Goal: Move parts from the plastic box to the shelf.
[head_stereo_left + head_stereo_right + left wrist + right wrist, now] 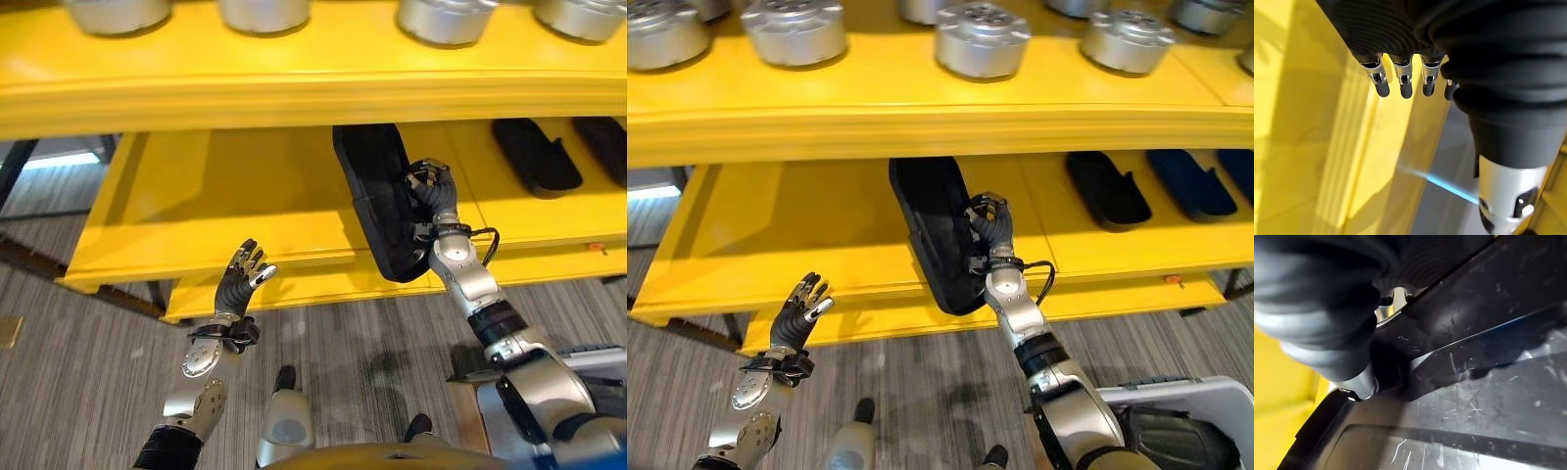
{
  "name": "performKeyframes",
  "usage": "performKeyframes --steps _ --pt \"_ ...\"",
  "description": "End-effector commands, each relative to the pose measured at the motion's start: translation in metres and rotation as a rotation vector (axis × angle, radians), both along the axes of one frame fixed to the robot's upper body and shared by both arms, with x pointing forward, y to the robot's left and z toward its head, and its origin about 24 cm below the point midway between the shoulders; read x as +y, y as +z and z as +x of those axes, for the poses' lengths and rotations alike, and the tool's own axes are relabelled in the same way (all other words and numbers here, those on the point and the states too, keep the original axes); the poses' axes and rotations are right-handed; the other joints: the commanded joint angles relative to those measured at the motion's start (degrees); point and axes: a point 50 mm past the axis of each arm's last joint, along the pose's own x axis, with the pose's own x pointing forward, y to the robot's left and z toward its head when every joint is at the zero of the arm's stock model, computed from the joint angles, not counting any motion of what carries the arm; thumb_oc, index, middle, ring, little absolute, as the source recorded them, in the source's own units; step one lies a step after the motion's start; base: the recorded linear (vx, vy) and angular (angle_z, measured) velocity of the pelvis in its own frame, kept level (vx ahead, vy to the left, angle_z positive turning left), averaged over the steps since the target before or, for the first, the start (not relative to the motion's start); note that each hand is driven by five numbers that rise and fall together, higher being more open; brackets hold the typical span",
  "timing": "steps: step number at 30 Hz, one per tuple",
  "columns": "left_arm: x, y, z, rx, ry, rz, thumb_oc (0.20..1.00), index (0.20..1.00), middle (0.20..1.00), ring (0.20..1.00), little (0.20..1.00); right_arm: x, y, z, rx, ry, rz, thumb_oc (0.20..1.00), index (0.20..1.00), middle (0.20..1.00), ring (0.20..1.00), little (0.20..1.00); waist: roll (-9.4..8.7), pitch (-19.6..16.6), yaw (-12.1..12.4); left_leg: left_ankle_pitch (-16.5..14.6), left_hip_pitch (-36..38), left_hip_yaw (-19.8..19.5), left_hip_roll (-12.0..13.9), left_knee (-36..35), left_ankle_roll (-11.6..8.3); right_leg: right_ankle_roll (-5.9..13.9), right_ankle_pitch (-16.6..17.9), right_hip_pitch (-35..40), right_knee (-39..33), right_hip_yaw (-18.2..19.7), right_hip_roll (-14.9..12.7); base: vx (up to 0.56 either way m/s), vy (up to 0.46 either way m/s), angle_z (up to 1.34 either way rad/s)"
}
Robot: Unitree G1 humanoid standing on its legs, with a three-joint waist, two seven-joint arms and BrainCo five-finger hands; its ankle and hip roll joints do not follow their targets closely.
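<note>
Black plastic part (936, 230) is held half over the yellow shelf (803, 225), the right hand (991, 223) curled around its edge; left hand (242, 277) hangs open below.

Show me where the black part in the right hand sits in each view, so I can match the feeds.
Left eye view: black part right of centre, held above the lower yellow shelf, overhanging its front edge.
Right eye view: just left of centre.
Left wrist view: not in it.
Right wrist view: scratched black surface, very close.
Shared landmark: the right hand curled on the part's right edge.
</note>
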Motion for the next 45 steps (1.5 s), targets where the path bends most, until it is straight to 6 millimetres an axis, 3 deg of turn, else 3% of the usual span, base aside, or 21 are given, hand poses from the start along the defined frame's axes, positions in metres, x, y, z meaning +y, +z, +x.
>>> performKeyframes --steps 1,8,10,16,24,25,45 --pt "-0.002 0.032 0.007 -0.155 -0.038 0.002 1.0 1.0 1.0 1.0 1.0 -0.014 0.054 0.01 -0.17 -0.041 -0.009 0.2 0.2 0.2 0.2 0.2 0.14 0.6 1.3 3.0 -0.1 0.2 -2.9 -1.9 3.01 -0.07 -5.4 -1.0 14.3 0.6 -3.2 -0.06 -0.009 0.28" --pt "-0.007 0.043 0.012 -0.196 -0.068 -0.011 1.0 1.0 1.0 1.0 1.0 -0.025 0.104 0.033 -0.199 -0.12 -0.062 0.2 0.2 0.2 0.2 0.2 1.84 4.4 3.1 2.5 -4.2 -1.7 -3.7 2.1 3.11 -0.87 -7.7 -4.4 19.6 0.5 -3.6 -0.06 -0.016 0.17" --pt "-0.008 0.047 0.013 -0.209 -0.076 -0.012 1.0 1.0 1.0 1.0 1.0 -0.029 0.114 0.036 -0.206 -0.143 -0.065 0.2 0.2 0.2 0.2 0.2 2.06 5.2 3.3 0.8 -5.0 -2.0 -3.6 3.6 2.78 -0.57 -9.9 -5.3 21.8 1.4 -3.6 -0.01 -0.058 0.08" --pt "-0.02 0.052 0.015 -0.228 -0.15 -0.011 1.0 1.0 1.0 1.0 1.0 -0.066 0.139 0.043 -0.17 -0.303 -0.116 0.2 0.2 0.2 0.2 0.2 4.67 8.2 4.6 0.2 -10.5 -3.8 -5.1 8.4 3.05 -1.13 -12.8 -10.2 28.8 1.5 -4.7 -0.07 -0.01 0.07" --pt "-0.024 0.055 0.014 -0.235 -0.182 0.005 1.0 1.0 1.0 1.0 1.0 -0.103 0.167 0.036 -0.193 -0.43 -0.152 0.2 0.2 0.2 0.2 0.2 5.89 9.6 4.9 0.0 -15.1 -4.0 -5.7 10.7 3.48 -1.34 -14.0 -15.5 32.6 2.8 -5.2 -0.03 -0.002 0.07" --pt "-0.025 0.054 0.013 -0.232 -0.192 0.01 1.0 1.0 1.0 1.0 1.0 -0.115 0.178 0.031 -0.209 -0.469 -0.149 0.2 0.2 0.2 0.2 0.2 6.43 10.1 4.7 0.0 -15.8 -3.9 -5.9 11.0 3.56 -1.37 -14.3 -16.5 33.4 3.0 -5.3 0.0 0.0 0.0" --pt "-0.03 0.064 0.013 -0.268 -0.225 0.011 1.0 1.0 1.0 1.0 1.0 -0.18 0.243 -0.008 -0.306 -0.686 -0.14 0.2 0.2 0.2 0.2 0.2 7.6 11.8 4.8 0.7 -19.0 -4.4 -7.0 9.3 4.03 -0.93 -14.6 -20.3 34.5 2.4 -6.1 0.0 -0.007 0.02"
